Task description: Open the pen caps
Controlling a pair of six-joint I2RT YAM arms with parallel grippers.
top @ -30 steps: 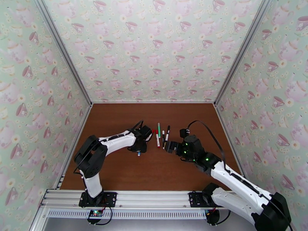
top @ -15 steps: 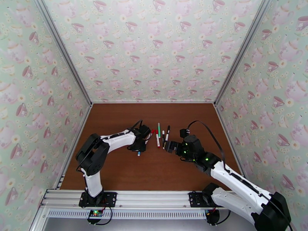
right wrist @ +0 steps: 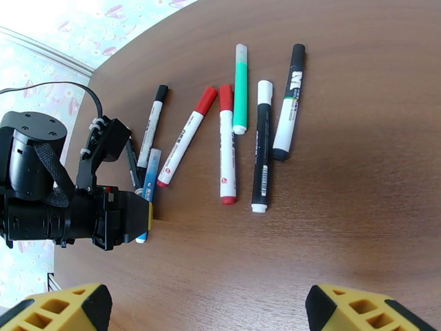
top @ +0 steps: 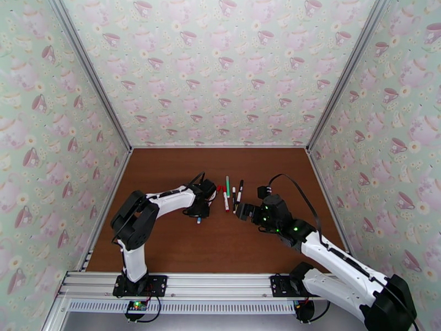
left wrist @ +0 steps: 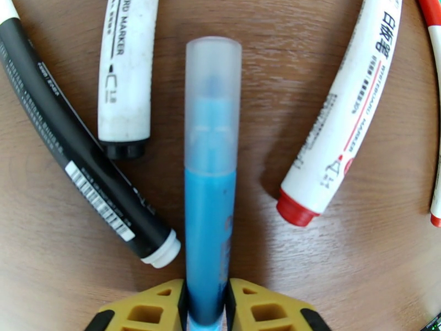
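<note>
A blue pen [left wrist: 208, 216] lies on the brown table pointing away from my left gripper [left wrist: 206, 313], its frosted cap [left wrist: 213, 100] still seated. The yellow fingers [left wrist: 151, 307] press both sides of the barrel's rear end. Around it lie a black pen [left wrist: 82, 161], a white marker with a black end [left wrist: 125, 67] and a white marker with a red end [left wrist: 342, 117]. The right wrist view shows the whole row: red-capped pens [right wrist: 184, 136] [right wrist: 226, 144], a green pen [right wrist: 240, 89], a white cap [right wrist: 265, 92] and a black cap [right wrist: 298, 51]. My right gripper [right wrist: 212, 313] hovers open in front of the row.
The pens sit mid-table [top: 231, 197] between the two arms. Brown tabletop [top: 220, 244] stretches toward the near rail. Teacup-patterned walls [top: 220, 78] close off the left, right and back sides.
The left gripper's fingers have closed in on the blue pen, and the left arm has shifted slightly. The right arm has stayed still and open.
</note>
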